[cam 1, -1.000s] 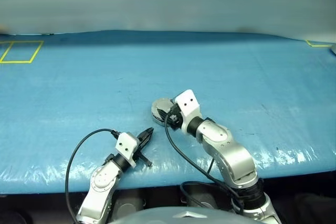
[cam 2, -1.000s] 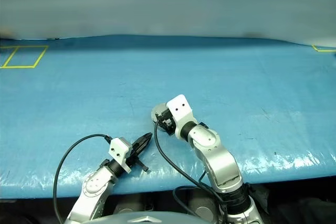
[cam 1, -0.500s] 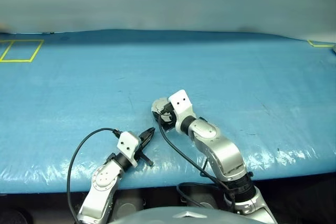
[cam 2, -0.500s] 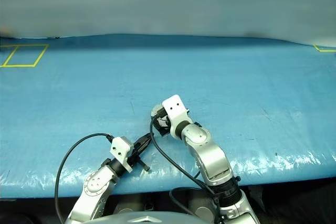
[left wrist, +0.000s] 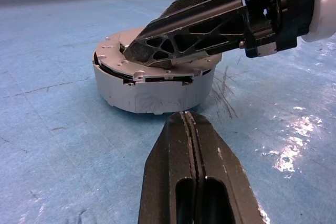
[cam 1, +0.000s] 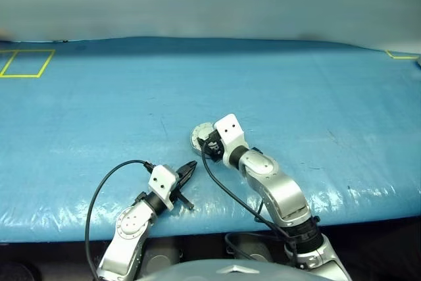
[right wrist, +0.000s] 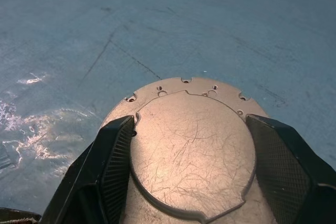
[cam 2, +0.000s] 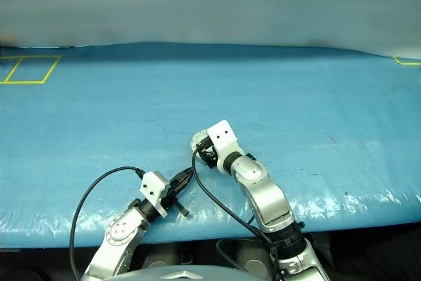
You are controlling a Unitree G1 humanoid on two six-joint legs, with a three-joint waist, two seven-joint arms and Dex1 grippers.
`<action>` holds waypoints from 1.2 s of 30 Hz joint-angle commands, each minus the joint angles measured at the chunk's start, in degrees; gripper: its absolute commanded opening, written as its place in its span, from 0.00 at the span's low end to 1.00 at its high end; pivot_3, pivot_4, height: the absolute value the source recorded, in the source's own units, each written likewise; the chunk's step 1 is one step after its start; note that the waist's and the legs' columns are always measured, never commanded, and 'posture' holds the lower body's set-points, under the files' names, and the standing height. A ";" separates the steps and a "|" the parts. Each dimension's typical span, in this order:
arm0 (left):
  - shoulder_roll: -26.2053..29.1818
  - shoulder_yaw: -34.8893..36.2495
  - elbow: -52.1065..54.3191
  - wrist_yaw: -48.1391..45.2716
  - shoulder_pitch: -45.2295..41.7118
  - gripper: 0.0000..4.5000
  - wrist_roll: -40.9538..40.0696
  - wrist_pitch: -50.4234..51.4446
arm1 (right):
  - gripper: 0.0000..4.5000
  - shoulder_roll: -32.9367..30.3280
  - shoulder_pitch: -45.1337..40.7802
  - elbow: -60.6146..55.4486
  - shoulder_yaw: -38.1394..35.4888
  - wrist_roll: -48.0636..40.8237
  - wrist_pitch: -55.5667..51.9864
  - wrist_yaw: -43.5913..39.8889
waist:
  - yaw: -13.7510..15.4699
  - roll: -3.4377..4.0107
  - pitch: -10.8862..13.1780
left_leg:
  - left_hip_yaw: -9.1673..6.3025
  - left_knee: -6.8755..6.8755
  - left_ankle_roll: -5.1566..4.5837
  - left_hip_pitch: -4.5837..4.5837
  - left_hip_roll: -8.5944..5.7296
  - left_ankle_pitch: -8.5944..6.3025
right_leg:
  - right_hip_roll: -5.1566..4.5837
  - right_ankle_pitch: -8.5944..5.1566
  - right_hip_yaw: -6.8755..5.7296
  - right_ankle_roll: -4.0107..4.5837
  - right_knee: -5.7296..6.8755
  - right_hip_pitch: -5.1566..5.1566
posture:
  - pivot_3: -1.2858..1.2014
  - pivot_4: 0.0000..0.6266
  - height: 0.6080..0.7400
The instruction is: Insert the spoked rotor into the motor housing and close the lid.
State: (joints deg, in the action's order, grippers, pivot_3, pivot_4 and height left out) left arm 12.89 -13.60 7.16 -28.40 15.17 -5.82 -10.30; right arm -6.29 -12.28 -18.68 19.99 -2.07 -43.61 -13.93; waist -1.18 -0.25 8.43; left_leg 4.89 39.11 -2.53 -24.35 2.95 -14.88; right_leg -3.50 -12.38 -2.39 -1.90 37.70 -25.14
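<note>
Your lid [left wrist: 157,51] lay down over the motor housing [left wrist: 152,95] on the blue tabletop [cam 1: 296,97], a thin gap left along its edge. The right end effector [right wrist: 184,145] straddled it, fingers spread; the left end effector [left wrist: 191,129] sat pressed together nearby. Only final seating seemed left.

Blue table cover [cam 1: 296,90], yellow tape rectangle [cam 1: 26,64], possibly scuffed

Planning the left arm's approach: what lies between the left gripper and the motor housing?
Only bare blue table cover separates the left gripper from the motor housing, seen in the left wrist view.
</note>
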 commanded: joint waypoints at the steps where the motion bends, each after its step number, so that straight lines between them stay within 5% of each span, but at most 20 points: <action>1: -0.05 -0.25 2.01 -0.18 -0.19 0.00 -0.34 -0.79 | 0.67 -0.07 -0.17 -0.25 0.96 0.73 0.89 -0.08 | 0.00 0.00 0.00 | 0.00 0.00 0.00 0.00 0.00 0.00 | 0.00 0.00 0.00 0.00 0.00 0.00 | 0.52 0.24 1.00; 20: 0.21 -0.20 0.33 -0.77 -0.16 0.00 -0.19 -1.34 | 0.67 2.12 0.14 4.30 2.38 3.24 2.18 1.92 | -0.18 -0.13 -0.09 | 0.02 0.03 0.02 0.42 0.04 0.01 | -0.01 -0.03 0.01 0.02 0.04 0.08 | 0.52 0.24 1.00; 36: 0.42 0.79 -1.87 -1.50 -1.31 0.00 -0.51 -2.60 | 0.67 -5.19 -0.40 8.51 2.84 3.47 6.65 -5.02 | 0.21 -0.20 -0.15 | 0.00 0.00 0.00 0.48 0.02 -0.01 | -0.04 -0.03 -0.01 0.03 -0.02 0.18 | 0.52 0.24 1.00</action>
State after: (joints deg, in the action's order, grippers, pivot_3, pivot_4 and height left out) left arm 13.22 -12.94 4.83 -29.77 14.13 -5.75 -11.73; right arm -10.54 -14.09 -13.13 22.58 0.71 -36.04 -18.48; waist -0.97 -0.45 8.28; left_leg 4.88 39.12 -2.54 -23.86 2.97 -14.89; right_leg -3.54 -12.41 -2.40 -1.86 37.68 -24.94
